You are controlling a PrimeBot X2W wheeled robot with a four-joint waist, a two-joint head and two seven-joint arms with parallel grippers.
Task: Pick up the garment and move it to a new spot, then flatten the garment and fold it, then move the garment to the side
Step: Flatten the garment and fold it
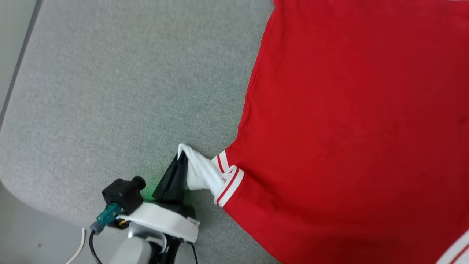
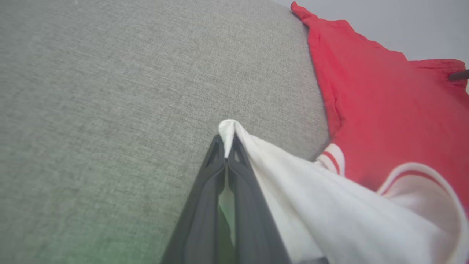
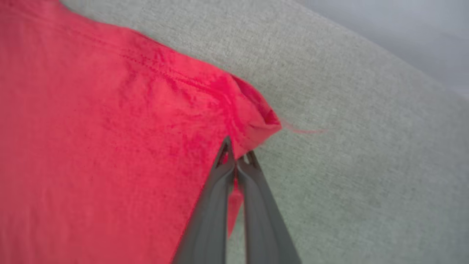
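Observation:
The garment point(image 1: 351, 121), a red T-shirt, lies spread on the grey fabric surface point(image 1: 121, 91), plain red side up; letters and number are hidden. Its white sleeve point(image 1: 199, 172) with red-white striped trim is pulled out to the left. My left gripper point(image 1: 181, 156) is shut on the tip of that sleeve; in the left wrist view the white cloth point(image 2: 329, 205) is pinched between the dark fingertips of that gripper point(image 2: 227, 146). In the right wrist view my right gripper point(image 3: 236, 156) is shut on a red corner of the garment point(image 3: 110, 139), near a hemmed edge.
The grey surface has a rounded corner at the lower left point(image 1: 14, 183), with paler floor beyond it. A second striped trim shows at the bottom right point(image 1: 456, 251). Open grey cloth lies left of the garment.

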